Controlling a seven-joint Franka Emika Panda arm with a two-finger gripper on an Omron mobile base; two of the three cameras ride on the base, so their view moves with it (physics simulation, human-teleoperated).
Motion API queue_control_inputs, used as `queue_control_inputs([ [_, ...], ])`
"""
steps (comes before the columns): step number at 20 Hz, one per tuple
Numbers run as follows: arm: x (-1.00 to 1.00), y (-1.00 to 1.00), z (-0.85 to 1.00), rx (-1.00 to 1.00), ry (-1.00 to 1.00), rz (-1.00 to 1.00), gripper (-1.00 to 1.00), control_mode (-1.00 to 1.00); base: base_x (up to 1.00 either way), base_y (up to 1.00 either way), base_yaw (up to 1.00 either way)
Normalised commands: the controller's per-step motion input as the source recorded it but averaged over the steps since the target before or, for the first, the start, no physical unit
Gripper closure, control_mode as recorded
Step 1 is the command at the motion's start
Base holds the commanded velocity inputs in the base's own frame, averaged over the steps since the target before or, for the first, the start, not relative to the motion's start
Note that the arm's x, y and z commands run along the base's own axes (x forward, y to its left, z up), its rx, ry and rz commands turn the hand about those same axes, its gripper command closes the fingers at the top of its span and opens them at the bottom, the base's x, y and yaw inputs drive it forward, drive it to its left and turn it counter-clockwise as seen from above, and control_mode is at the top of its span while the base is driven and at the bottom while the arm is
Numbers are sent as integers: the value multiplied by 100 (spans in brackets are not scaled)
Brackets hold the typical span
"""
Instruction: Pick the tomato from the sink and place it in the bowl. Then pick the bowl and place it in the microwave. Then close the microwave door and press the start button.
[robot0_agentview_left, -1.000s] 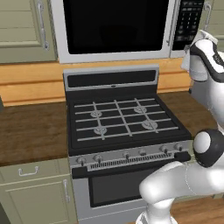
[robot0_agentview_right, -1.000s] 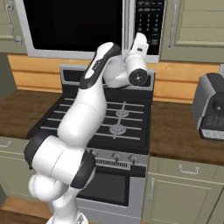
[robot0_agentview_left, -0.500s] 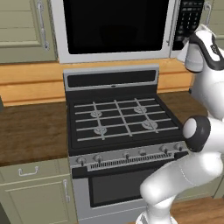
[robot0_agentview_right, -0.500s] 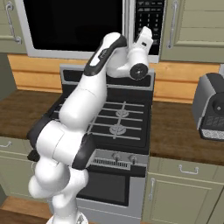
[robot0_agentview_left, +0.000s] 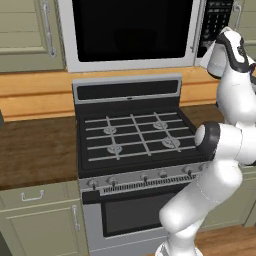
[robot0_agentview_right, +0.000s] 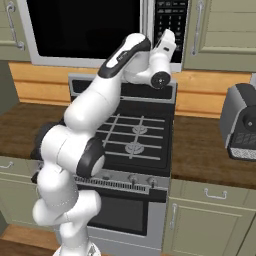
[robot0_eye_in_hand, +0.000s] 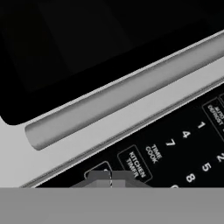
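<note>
The microwave (robot0_agentview_left: 131, 63) hangs above the stove with the microwave door (robot0_agentview_left: 130, 30) closed, its glass dark. My gripper (robot0_agentview_right: 169, 33) is raised at the black keypad panel (robot0_agentview_right: 171, 20), to the right of the door. In the hand view my gripper (robot0_eye_in_hand: 111, 177) is shut with nothing between its fingertips, right at the keypad (robot0_eye_in_hand: 183, 144) by a button at its lower edge. The bar handle (robot0_eye_in_hand: 131, 92) runs slantwise just beyond. The tomato, the bowl and the sink are out of view.
A black gas stove (robot0_agentview_left: 135, 135) with an oven stands below the microwave, between brown counters (robot0_agentview_left: 35, 150). A dark appliance (robot0_agentview_right: 242, 125) sits on the right counter. Pale green cabinets (robot0_agentview_right: 220, 30) flank the microwave.
The hand has risen and moved in toward the keypad panel. The gripper has stayed shut and the door closed.
</note>
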Motion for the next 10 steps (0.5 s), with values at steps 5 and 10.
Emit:
queue_control_inputs([
  [5,29,0,-31,0,-5,0,100,-100,0,0,0],
  [10,56,0,-7,0,0,-1,100,-100,0,0,0],
])
